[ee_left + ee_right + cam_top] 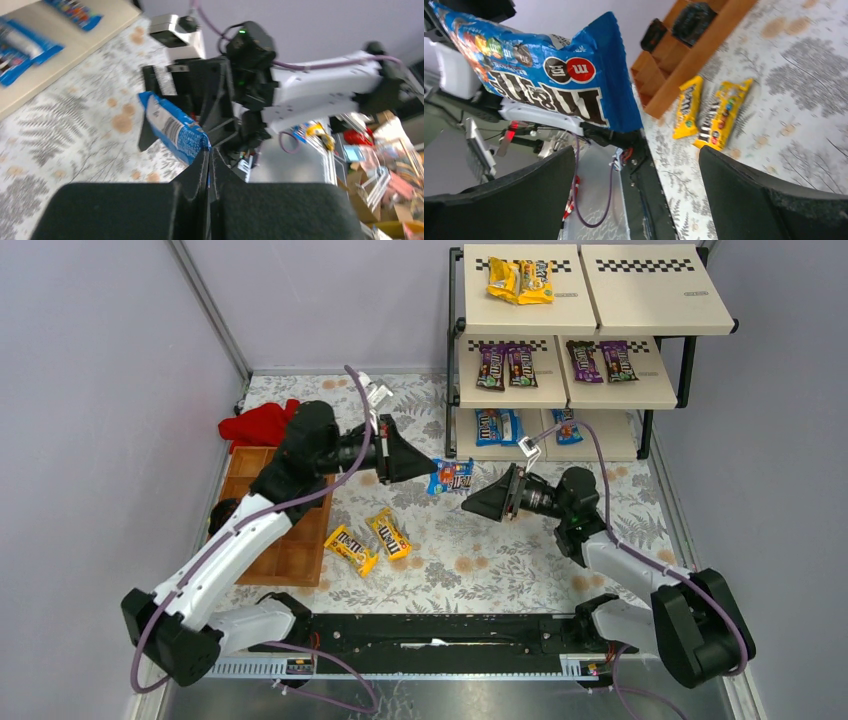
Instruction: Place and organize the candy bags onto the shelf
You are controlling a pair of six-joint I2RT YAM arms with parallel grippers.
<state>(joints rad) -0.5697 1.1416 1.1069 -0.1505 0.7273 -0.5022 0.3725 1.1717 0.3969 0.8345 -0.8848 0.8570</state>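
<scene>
My left gripper (432, 468) is shut on the edge of a blue candy bag (451, 477), holding it above the floral cloth; the bag shows in the left wrist view (172, 129) and the right wrist view (544, 75). My right gripper (470, 505) is open and empty, facing the bag from the right, a little apart from it. Two yellow candy bags (372, 540) lie on the cloth. The shelf (585, 310) at the back right holds yellow bags on top, purple-brown bags in the middle and blue bags at the bottom.
A brown wooden compartment tray (280, 530) lies at the left with a red cloth (258, 424) behind it. Grey walls close in the left and right sides.
</scene>
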